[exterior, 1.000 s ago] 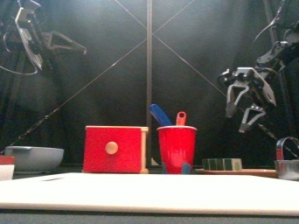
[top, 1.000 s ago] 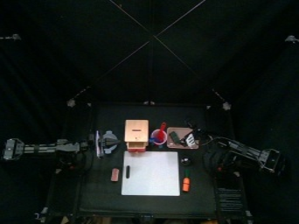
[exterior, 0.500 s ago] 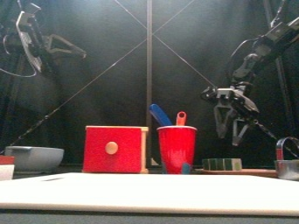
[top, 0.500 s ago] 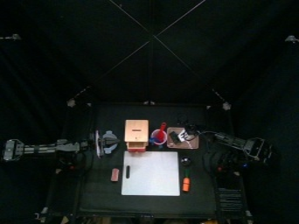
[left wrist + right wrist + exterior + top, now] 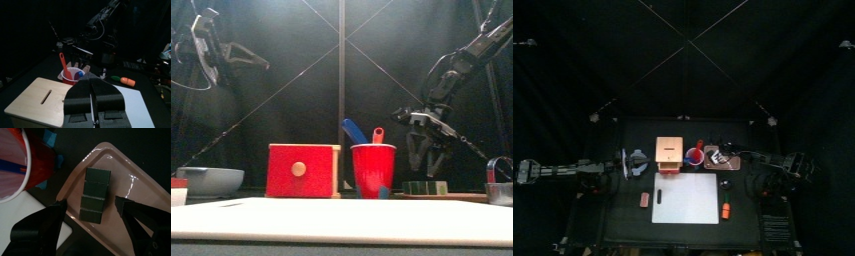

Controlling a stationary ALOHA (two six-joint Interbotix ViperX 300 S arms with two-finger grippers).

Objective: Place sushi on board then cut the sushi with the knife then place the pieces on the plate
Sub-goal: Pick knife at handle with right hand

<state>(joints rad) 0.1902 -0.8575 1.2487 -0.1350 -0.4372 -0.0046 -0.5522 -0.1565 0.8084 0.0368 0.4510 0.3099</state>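
Note:
The dark green sushi roll (image 5: pixel 95 196) lies whole on the pink tray (image 5: pixel 137 175), to the right of the red cup (image 5: pixel 374 170). That cup holds a blue knife (image 5: pixel 352 130) and a red knife (image 5: pixel 377 134). My right gripper (image 5: pixel 90 203) hangs open just above the roll, one jaw on each side, touching nothing. The front view shows that right gripper (image 5: pixel 425 160) above the sushi roll (image 5: pixel 425 187). The white board (image 5: pixel 687 197) lies bare at the front. My left gripper (image 5: pixel 93 92) is shut and empty, held high to the left of the wooden box (image 5: pixel 43 95).
The wooden box with a red drawer front (image 5: pixel 303 171) stands left of the cup. A blue-grey bowl (image 5: pixel 209 180) sits at the far left. An orange toy (image 5: pixel 724 210) lies at the board's right edge and a small reddish piece (image 5: pixel 644 199) at its left.
My right gripper has come down and leftward from high at the right to just above the sushi on the tray. The left arm has stayed still.

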